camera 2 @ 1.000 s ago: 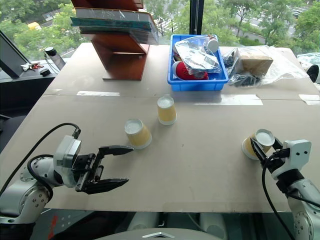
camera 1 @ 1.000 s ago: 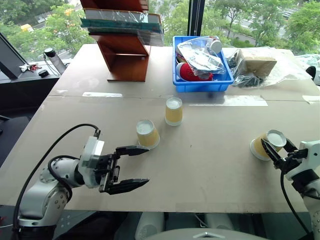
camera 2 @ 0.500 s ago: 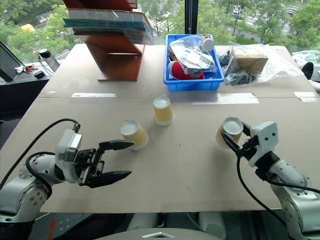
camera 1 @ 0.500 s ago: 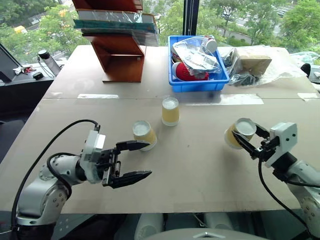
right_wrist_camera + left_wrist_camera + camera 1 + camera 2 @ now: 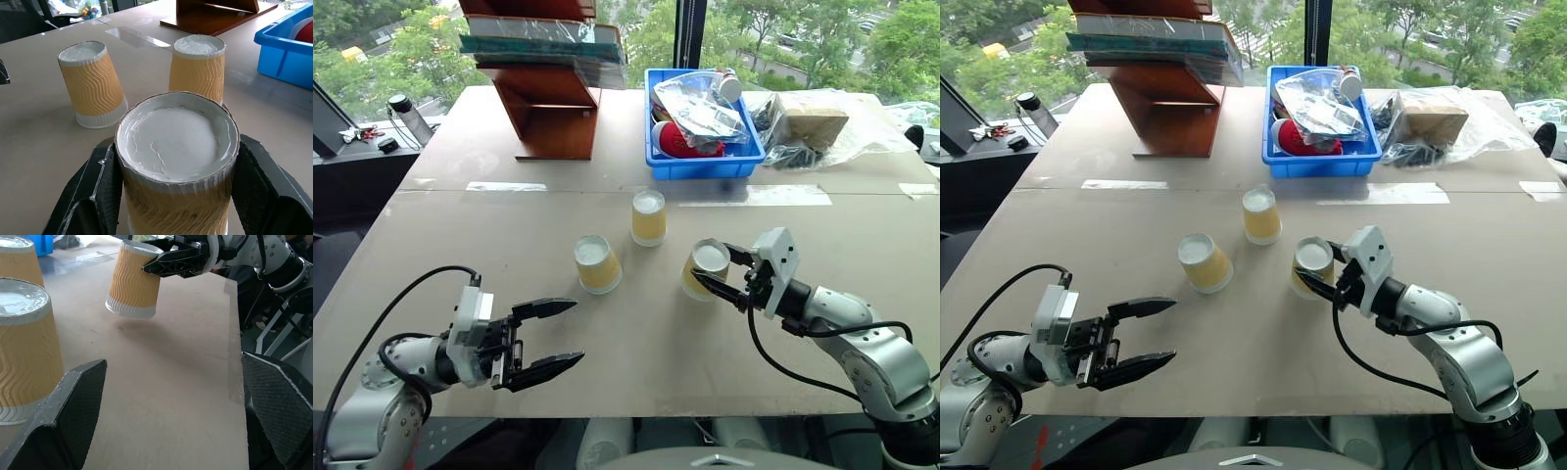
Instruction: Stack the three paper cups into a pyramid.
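Ribbed yellow paper cup (image 5: 706,269), base up, is clamped in my right hand (image 5: 724,276), the other two cups (image 5: 596,263) (image 5: 648,216) just beyond its fingertips; my left hand (image 5: 544,335) gapes empty, farther off.

Two silver-grey, rounded arm shells, each ending in a white boxy wrist block. Black looping cable along each forearm. Left tool (image 5: 546,338) and right tool (image 5: 715,273): two slim black tapered fingers (image 5: 73,401) apiece, finely cross-hatched pad faces.
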Robot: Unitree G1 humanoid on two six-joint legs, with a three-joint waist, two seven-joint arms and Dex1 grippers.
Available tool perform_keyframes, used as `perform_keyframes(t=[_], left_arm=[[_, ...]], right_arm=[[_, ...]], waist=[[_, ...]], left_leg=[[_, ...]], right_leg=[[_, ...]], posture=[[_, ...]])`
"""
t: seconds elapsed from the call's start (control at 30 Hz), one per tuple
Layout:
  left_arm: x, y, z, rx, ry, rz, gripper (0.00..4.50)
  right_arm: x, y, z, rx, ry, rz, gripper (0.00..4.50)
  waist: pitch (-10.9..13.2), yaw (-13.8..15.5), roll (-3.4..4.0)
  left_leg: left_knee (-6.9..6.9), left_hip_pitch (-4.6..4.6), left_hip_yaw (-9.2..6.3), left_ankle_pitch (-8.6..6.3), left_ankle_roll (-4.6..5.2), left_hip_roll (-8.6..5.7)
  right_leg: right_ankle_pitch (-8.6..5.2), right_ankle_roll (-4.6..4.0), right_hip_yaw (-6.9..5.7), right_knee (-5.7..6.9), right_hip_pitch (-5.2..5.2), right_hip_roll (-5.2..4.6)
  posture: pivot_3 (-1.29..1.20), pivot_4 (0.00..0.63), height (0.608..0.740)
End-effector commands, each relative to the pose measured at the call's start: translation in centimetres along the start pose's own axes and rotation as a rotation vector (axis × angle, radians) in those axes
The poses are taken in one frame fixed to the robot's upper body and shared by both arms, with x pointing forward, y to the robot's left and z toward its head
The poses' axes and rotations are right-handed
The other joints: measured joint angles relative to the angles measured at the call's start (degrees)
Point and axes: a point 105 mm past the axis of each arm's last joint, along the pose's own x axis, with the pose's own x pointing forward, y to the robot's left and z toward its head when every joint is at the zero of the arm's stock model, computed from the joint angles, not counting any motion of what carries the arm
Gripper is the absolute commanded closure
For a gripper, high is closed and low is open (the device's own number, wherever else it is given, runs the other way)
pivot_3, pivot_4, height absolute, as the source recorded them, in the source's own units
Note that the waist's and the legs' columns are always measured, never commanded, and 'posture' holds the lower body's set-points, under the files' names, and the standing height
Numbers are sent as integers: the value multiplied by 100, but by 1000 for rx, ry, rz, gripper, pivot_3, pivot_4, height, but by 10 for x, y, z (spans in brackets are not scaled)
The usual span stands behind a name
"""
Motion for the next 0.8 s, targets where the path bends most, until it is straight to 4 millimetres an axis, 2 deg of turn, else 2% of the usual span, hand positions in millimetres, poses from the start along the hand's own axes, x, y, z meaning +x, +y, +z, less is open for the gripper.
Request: perform_keyframes(t=[0.03,0.27,0.4,0.43,0.6,0.7,0.8], left_arm=[[0,-5,6,42,-24,18,0],[0,-6,7,46,-34,38,0],[0,-3,11,49,-40,51,0],[0,-2,12,49,-42,57,0],[-1,12,16,51,-69,134,0],[-3,30,18,46,-85,238,0],[-3,34,19,61,-85,248,0]], right_arm=[[0,0,-5,-29,24,22,2094],[2,0,-16,-14,56,43,2094],[-1,-6,-9,-37,30,35,332],[-3,-7,-6,-46,19,35,29],[-15,-3,18,-102,-79,67,29],[-28,11,35,-135,-150,158,29],[-38,21,43,-151,-174,217,29]], waist=[[1,-5,-1],[0,-5,-3],[1,-10,-4],[2,-9,-3],[2,3,-4],[2,13,-4],[5,-10,-10]], left_leg=[[0,0,1,0,0,0],[0,2,0,0,0,1],[0,3,2,0,0,1],[0,3,3,0,0,1],[0,2,0,0,0,0],[1,2,-1,0,0,0],[0,1,-4,0,0,0]], right_leg=[[0,0,1,0,0,0],[0,0,1,2,0,1],[0,0,2,2,0,1],[0,0,3,2,0,1],[6,10,1,2,1,1],[10,17,0,2,1,1],[11,20,-2,2,2,2]], posture=[[0,150,740],[0,150,740],[0,150,740],[0,150,740],[0,150,740],[0,150,740],[0,150,740]])
